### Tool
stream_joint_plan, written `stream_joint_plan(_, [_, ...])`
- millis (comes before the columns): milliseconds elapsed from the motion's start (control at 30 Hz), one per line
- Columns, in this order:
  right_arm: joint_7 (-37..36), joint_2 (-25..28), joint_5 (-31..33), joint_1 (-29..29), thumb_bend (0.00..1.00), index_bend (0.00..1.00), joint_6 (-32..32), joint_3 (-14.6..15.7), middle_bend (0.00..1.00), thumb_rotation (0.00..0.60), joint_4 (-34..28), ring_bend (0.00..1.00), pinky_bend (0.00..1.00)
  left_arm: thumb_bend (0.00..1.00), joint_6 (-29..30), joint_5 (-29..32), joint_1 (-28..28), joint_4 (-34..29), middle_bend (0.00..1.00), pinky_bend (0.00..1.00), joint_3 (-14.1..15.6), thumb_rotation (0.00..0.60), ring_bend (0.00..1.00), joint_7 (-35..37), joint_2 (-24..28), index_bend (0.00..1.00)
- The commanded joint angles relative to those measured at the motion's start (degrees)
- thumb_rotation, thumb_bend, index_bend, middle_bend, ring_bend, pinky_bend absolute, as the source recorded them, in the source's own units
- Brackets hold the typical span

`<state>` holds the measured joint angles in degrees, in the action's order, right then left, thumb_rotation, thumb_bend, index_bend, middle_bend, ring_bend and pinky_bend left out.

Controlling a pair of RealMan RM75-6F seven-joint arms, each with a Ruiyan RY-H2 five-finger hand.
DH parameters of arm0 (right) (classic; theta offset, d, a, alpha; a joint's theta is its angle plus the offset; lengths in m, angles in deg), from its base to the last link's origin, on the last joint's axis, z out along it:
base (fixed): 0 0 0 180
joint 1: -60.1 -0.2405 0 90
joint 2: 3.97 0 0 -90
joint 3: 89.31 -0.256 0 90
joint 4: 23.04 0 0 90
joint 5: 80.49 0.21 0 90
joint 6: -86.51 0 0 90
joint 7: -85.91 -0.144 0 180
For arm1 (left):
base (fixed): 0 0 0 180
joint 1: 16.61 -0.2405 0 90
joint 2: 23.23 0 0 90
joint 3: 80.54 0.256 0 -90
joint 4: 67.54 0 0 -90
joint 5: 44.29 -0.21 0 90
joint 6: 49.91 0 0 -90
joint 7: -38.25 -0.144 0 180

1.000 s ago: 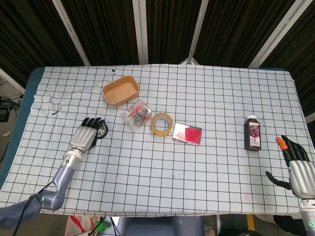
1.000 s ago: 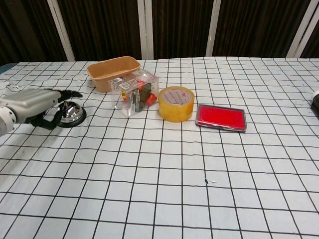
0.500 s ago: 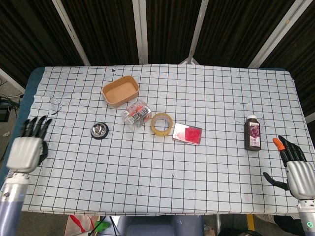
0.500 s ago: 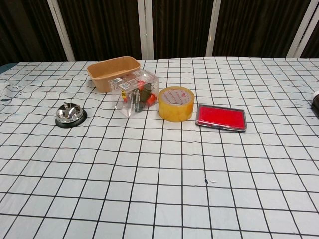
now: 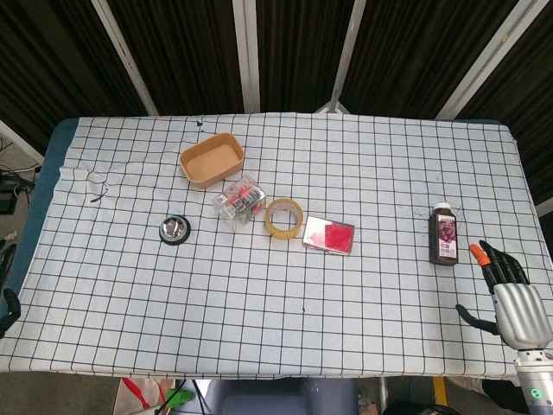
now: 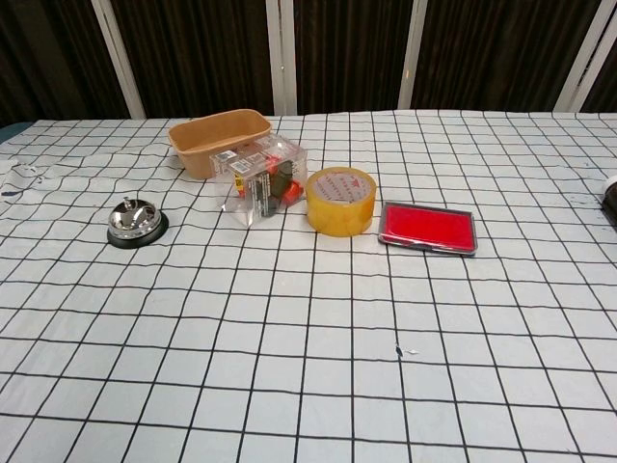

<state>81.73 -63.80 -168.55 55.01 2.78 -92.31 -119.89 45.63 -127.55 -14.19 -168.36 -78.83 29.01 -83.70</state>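
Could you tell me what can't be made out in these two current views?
- Left hand: head view, nearly all cut off by the left edge; absent from chest view.
- Juice bottle: label too small to read in head view; chest view's right edge crops it.
- Right hand: head view only.

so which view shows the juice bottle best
The head view: the whole bottle lies on its side by the right hand. The chest view catches only a sliver of it at the right edge.
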Motion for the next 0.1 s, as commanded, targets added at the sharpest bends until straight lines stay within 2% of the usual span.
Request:
stream_joint_plan(33, [-0.1,-0.1,-0.2,-0.2,0.25,0.06,0.2,0.0,0.03,0.6,-0.1,0.09,0.1,1.0,-0.4,-0.7,-0.2,0.3,0.03,0.0,0.0,0.6,0.0,0.3,0.2,0.0])
stream_joint_plan(100, [-0.2,-0.2,0.0,-0.3,0.25,0.06,0.4,0.0,0.03,0.6,0.0,0.09,0.1,1.0,-0.8,-0.9,-0.3,0.3,0.03,0.0,0.0,0.6,0.0,0.2,0.2,0.0])
